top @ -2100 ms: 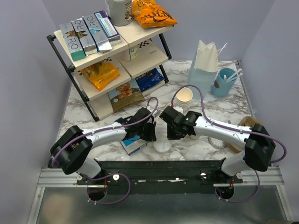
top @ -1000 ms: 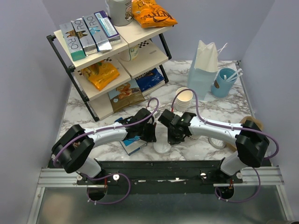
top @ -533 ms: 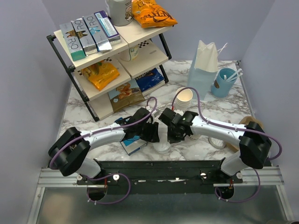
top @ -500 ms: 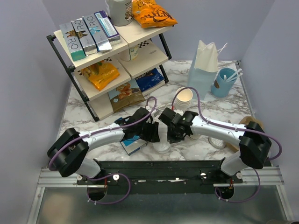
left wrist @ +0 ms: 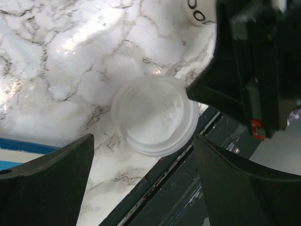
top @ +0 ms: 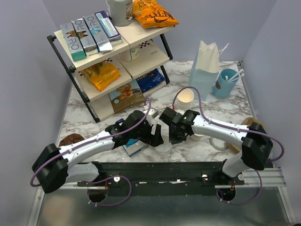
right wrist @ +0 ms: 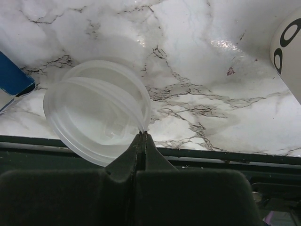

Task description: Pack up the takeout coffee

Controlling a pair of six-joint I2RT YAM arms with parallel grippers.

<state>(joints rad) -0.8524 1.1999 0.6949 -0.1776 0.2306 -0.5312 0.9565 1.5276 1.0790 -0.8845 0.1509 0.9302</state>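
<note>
Comparing this moment with the half second before it, we see that the left arm is the one that moves. It rises higher above the white marble table point(top: 89, 126), and the left gripper point(left wrist: 143, 141) now hangs right over the translucent white round plastic lid point(left wrist: 155, 117) near the table's front edge. Its two dark fingers are spread wide, one on each side of the lid and touching nothing. The right gripper point(right wrist: 142, 137) keeps about the same place as before, its fingers pressed together on the near rim of that lid. A second rim shows just behind the first, so we suspect two lids nested together, though we cannot tell for sure. The takeout coffee cup point(right wrist: 288, 51), small, of cream paper with black lettering, sits near the lid on the right arm's side and is mostly hidden beneath the right forearm in the overhead view. Only a strip of its wall shows in the wrist views, so we cannot tell whether it is capped. The flat blue box point(top: 134, 147) lies just left of the lid. We judge that packing proper has not begun, since neither gripper touches the cup. The left gripper's opening suggests both pincers are about to work on the lid together, perhaps to part or steady it, before anything goes to the cup.
</note>
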